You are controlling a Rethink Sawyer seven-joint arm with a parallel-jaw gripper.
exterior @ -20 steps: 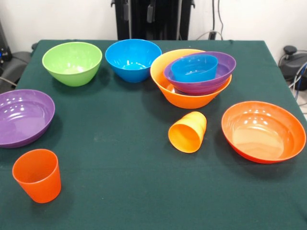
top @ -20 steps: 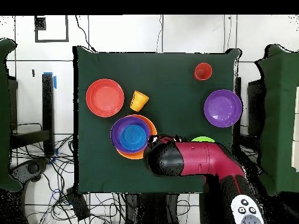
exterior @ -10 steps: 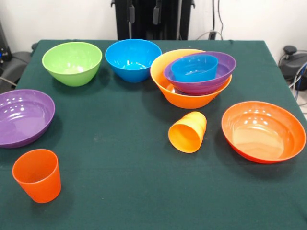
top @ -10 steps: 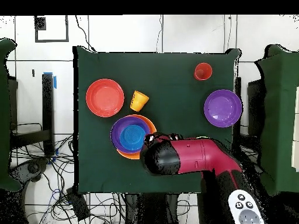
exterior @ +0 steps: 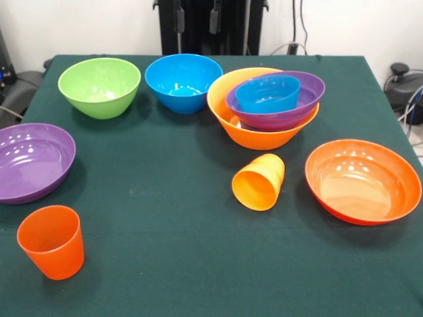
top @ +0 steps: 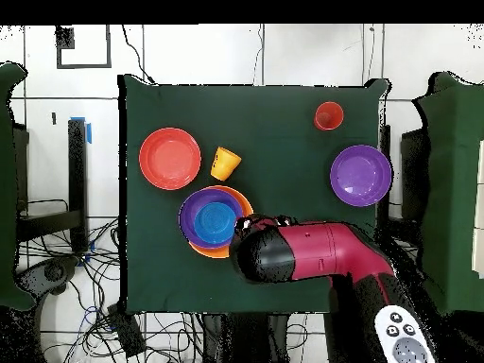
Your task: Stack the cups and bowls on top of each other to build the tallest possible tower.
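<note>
Tower [exterior: 268, 105] stands at three pieces: large yellow-orange bowl [exterior: 228, 119] as base, purple bowl [exterior: 307, 96] nested in it and tilted, small blue bowl [exterior: 268, 92] sitting in the purple one. You get the widest piece at the bottom for a reason: it carries the load and catches the rest. The tilt of the purple bowl looks like it rests on something under it or off-centre; can't tell which from here. Arm [top: 302, 253] hangs over the robot-side edge of the table, just beside the stack in the overhead view, covering the green and medium blue bowls there. Gripper itself is hidden under the arm body, but the front view shows the fingers, so you can tell it's wide open and not carrying anything. Loose stock, all well apart: lime green bowl [exterior: 99, 86] and medium blue bowl [exterior: 183, 80] upright next to the stack, second purple bowl [exterior: 30, 162] and wide red-orange bowl [exterior: 362, 179] nearer the camera, red-orange cup [exterior: 51, 241] upright at the front corner. Yellow-orange cup [exterior: 259, 181] lies on its side, mouth toward the camera, so it needs righting or a side grasp. My read: early stage, most pieces unstacked.
</note>
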